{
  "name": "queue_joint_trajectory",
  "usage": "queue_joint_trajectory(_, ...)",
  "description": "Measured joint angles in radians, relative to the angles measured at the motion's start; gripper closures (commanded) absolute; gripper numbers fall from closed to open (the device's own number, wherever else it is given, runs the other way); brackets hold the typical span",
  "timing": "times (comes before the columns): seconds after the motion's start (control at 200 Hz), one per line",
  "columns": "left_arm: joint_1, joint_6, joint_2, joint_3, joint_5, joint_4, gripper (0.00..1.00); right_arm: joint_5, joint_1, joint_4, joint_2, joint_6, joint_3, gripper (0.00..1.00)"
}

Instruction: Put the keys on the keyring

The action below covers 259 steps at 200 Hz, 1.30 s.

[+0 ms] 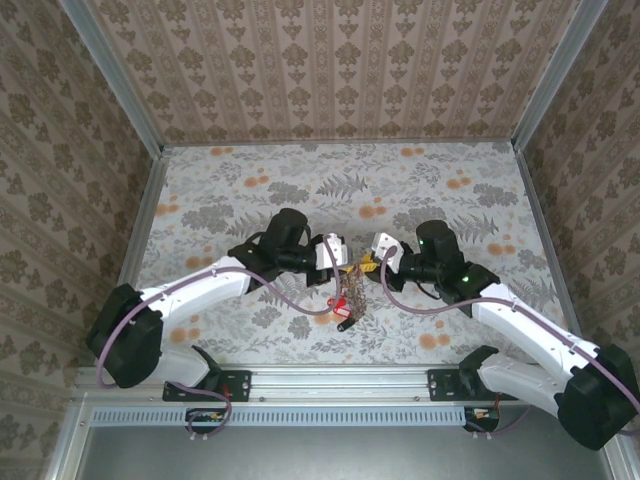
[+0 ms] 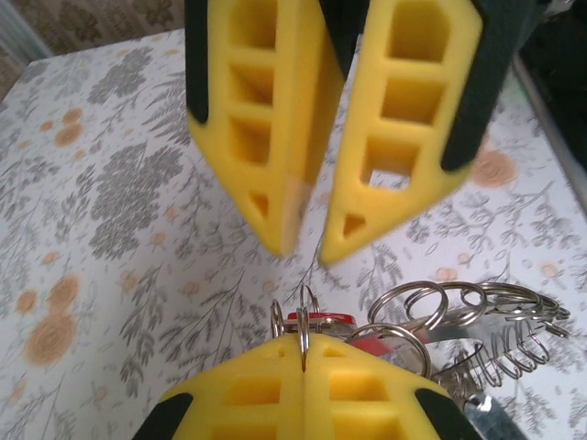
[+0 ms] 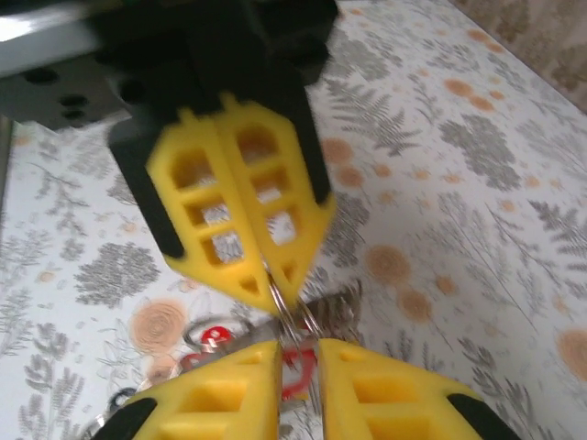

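Note:
My two grippers meet tip to tip above the table's middle. The left gripper (image 1: 345, 262) (image 2: 304, 353) (image 3: 275, 284) is shut on a small split ring (image 2: 303, 321) that stands up between its yellow fingertips. The right gripper (image 1: 368, 262) (image 2: 307, 252) (image 3: 298, 353) faces it, jaws a little apart, with ring wire and a red key head (image 3: 298, 380) showing in the gap. The keys (image 1: 348, 295) hang as a bunch below both grippers, red heads (image 2: 326, 320) among several split rings (image 2: 440, 307). Round wire rings link them.
The floral tablecloth (image 1: 250, 190) covers the table, with patterned walls at the back and both sides. A metal rail (image 1: 340, 380) carrying the arm bases lines the near edge. Open cloth lies left, right and behind the grippers.

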Motion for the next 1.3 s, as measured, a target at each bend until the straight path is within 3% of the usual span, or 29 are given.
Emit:
queue_joint_trajectory(0.05, 0.0, 0.007, -0.006, -0.003, -0.021, -0.001, 1.0, 0.02, -0.013, 0.03, -0.015, 0.031, -0.032, 0.71)
queue_joint_trajectory(0.25, 0.0, 0.047, -0.044, -0.004, -0.031, -0.003, 1.0, 0.042, -0.035, 0.089, -0.043, 0.055, -0.081, 0.66)
queue_joint_trajectory(0.53, 0.0, 0.063, -0.053, -0.004, 0.008, -0.013, 1.0, -0.109, -0.035, 0.084, 0.029, -0.028, -0.022, 0.63)
queue_joint_trajectory(0.635, 0.0, 0.063, -0.053, -0.004, 0.024, -0.017, 1.0, -0.139, -0.035, 0.084, 0.064, -0.042, 0.003, 0.69)
queue_joint_trajectory(0.775, 0.002, 0.063, -0.053, -0.004, 0.029, -0.02, 1.0, -0.159, -0.035, 0.082, 0.103, -0.038, 0.021, 0.91)
queue_joint_trajectory(0.9, 0.003, 0.061, -0.053, -0.004, 0.021, -0.01, 1.0, -0.158, -0.035, 0.07, 0.117, -0.035, 0.024, 0.98)
queue_joint_trajectory(1.07, 0.002, 0.039, -0.053, -0.024, 0.003, 0.045, 1.0, -0.146, -0.035, 0.068, 0.117, -0.008, 0.024, 1.0)
queue_joint_trajectory(1.295, 0.001, 0.013, -0.053, -0.048, -0.013, 0.103, 1.0, -0.117, -0.035, 0.071, 0.116, 0.047, 0.015, 0.9)
